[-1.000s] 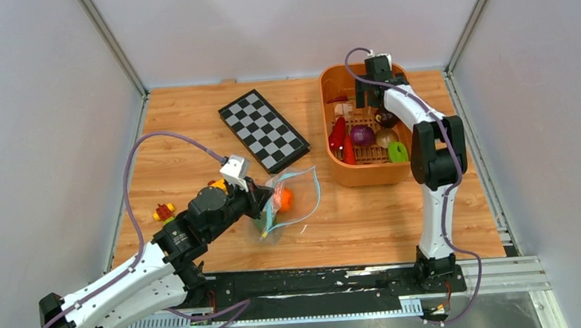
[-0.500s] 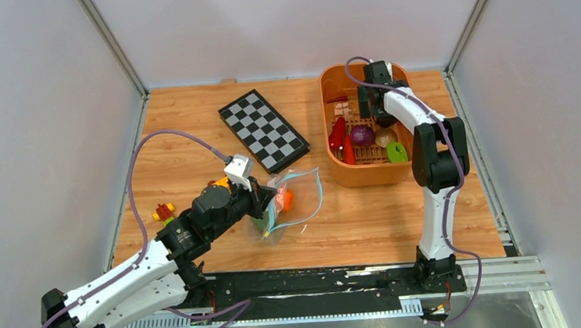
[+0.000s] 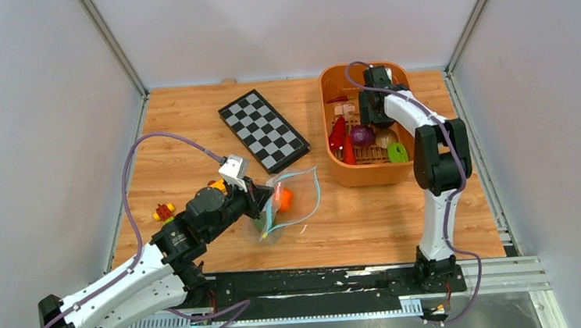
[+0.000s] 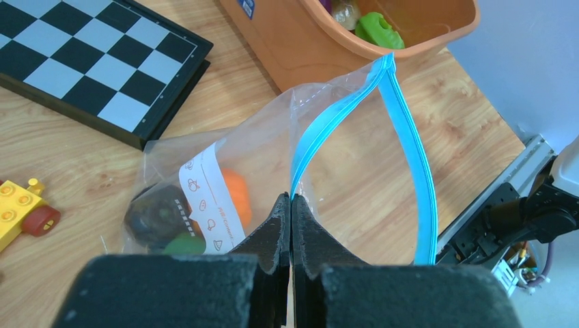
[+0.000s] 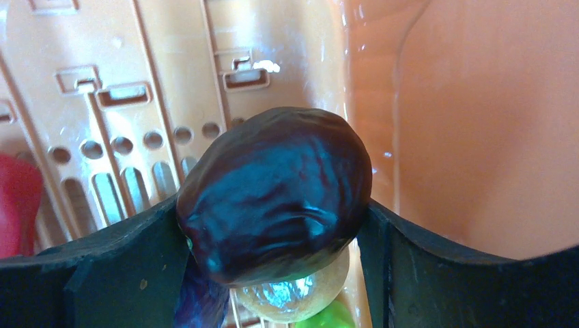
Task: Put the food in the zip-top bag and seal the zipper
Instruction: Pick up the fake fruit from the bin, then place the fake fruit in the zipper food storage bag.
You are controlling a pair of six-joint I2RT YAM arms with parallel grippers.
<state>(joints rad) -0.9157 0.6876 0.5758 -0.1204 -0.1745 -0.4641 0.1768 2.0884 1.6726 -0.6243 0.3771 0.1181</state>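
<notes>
The zip-top bag lies left of the basket, mouth open, and shows in the left wrist view. Its zipper forms a wide loop. Inside are an orange food piece, a dark one and a green one. My left gripper is shut on the bag's near zipper lip. My right gripper is down in the orange basket, shut on a dark glossy food piece. Purple, red and green food lie in the basket.
A folded checkerboard lies behind the bag. A yellow toy car sits to the left of my left arm. A tan piece lies under the held one. Grey walls enclose the table on three sides.
My right gripper has moved from the basket's far end toward its middle and down onto the dark food piece. My left gripper has kept hold of the bag, shifting only slightly.
</notes>
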